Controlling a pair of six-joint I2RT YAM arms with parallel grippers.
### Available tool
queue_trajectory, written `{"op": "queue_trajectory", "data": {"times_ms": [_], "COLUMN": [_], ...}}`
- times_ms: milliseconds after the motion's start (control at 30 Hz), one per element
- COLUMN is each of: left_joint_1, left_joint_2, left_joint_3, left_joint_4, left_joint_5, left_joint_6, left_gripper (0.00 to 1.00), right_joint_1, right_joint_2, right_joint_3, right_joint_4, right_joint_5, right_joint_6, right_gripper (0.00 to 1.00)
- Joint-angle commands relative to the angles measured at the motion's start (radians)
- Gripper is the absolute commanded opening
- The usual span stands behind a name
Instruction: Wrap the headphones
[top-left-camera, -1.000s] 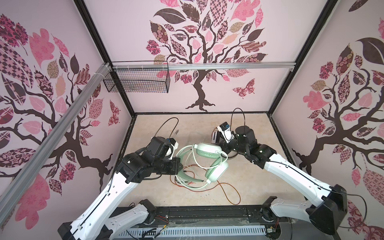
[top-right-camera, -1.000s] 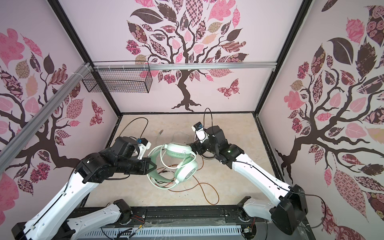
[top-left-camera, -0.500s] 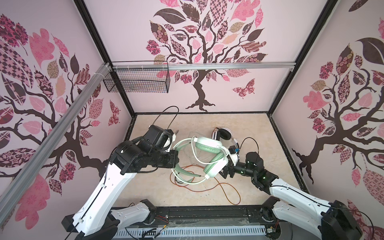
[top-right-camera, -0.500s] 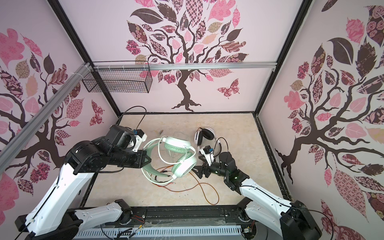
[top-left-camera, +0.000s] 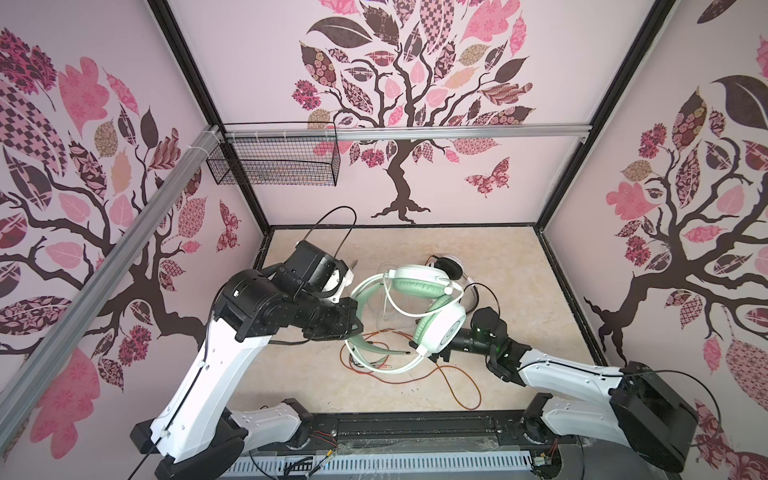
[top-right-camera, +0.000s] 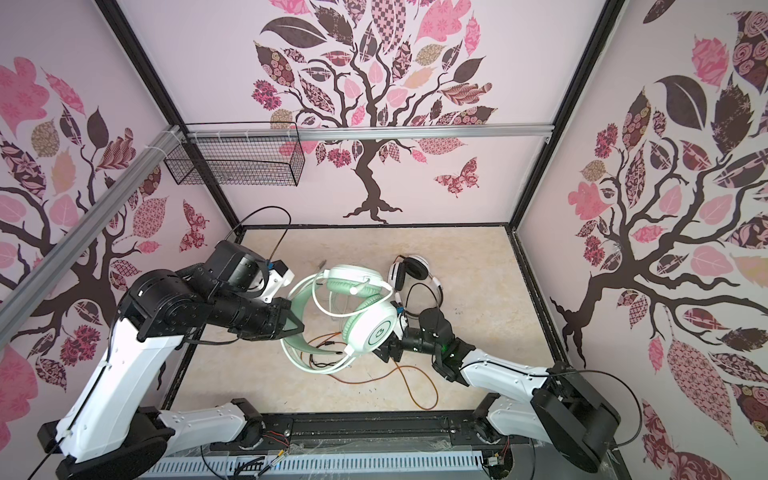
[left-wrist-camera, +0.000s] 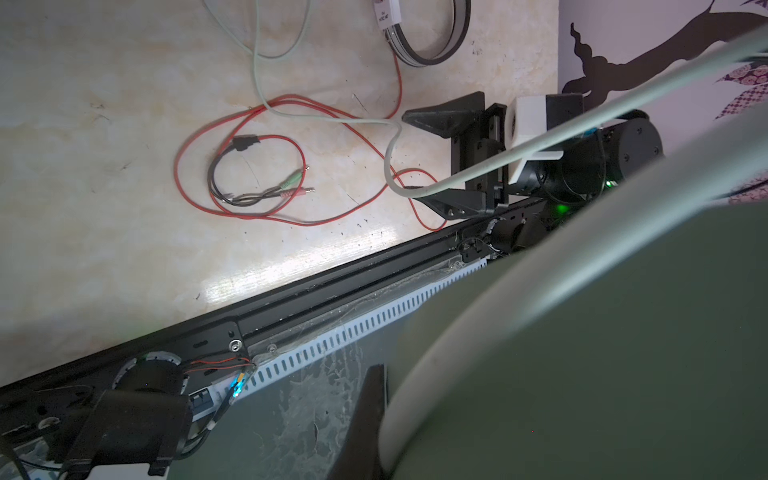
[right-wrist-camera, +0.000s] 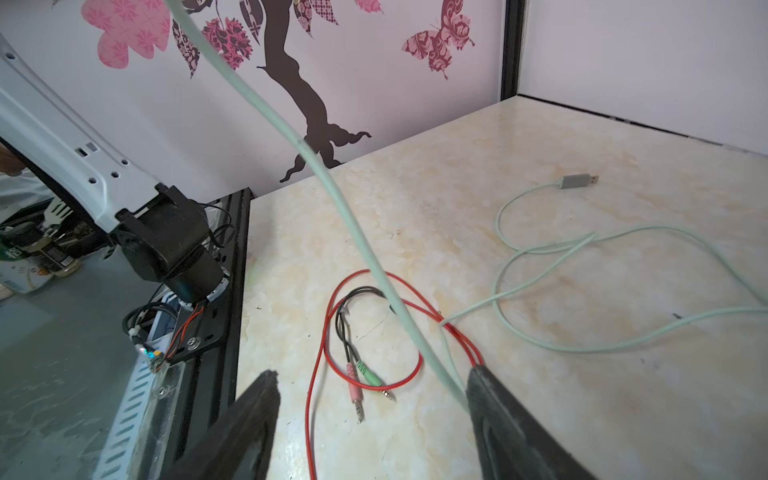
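The mint-green headphones hang above the floor in both top views. My left gripper is shut on their headband, which fills much of the left wrist view. Their pale green cable slants down between the fingers of my right gripper, close to one finger. That gripper is open and low, just under the ear cup. The white-and-black headphones lie behind on the floor, and their orange-red cable loops toward the front.
A loop of red cable ending in pink and green jack plugs lies under my right gripper. The green cable's USB plug rests farther off. The black front rail borders the floor, and a wire basket hangs on the back wall.
My right arm swung from beside the white-and-black headphones at the back to the front under the green ear cup, and its jaws narrowed. My left arm lifted the green headphones slightly.
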Motion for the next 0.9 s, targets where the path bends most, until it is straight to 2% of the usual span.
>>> {"op": "queue_trajectory", "data": {"times_ms": [0,300,433,567,600,633,733,767,867], "left_joint_1": [0.004,0.005,0.004,0.007,0.006,0.008,0.013,0.016,0.022], "left_joint_2": [-0.018,-0.002,0.008,0.014,0.016,0.017,0.019,0.017,0.011], "left_joint_3": [0.025,0.038,0.058,0.070,0.072,0.074,0.074,0.073,0.070], "left_joint_4": [-0.022,-0.022,-0.033,-0.041,-0.045,-0.051,-0.072,-0.080,-0.092], "left_joint_5": [0.096,0.132,0.125,0.124,0.124,0.121,0.094,0.082,0.056], "left_joint_6": [-0.032,-0.029,-0.021,-0.016,-0.014,-0.008,0.011,0.018,0.029], "left_gripper": [0.00,0.00,0.00,0.00,0.00,0.00,0.00,0.00,0.00], "right_joint_1": [0.001,0.005,0.004,0.005,0.004,0.004,0.005,0.005,0.001], "right_joint_2": [0.019,0.076,0.129,0.189,0.206,0.218,0.244,0.245,0.234], "right_joint_3": [0.050,0.171,0.207,0.225,0.228,0.231,0.245,0.249,0.246], "right_joint_4": [0.072,-0.048,-0.070,-0.051,-0.035,-0.024,-0.013,-0.012,-0.011], "right_joint_5": [0.025,-0.027,-0.028,-0.041,-0.047,-0.054,-0.031,-0.008,0.103], "right_joint_6": [-0.033,-0.221,-0.250,-0.239,-0.227,-0.216,-0.168,-0.153,-0.106], "right_gripper": [0.73,0.76,0.72,0.59,0.52,0.44,0.09,0.01,0.00]}}
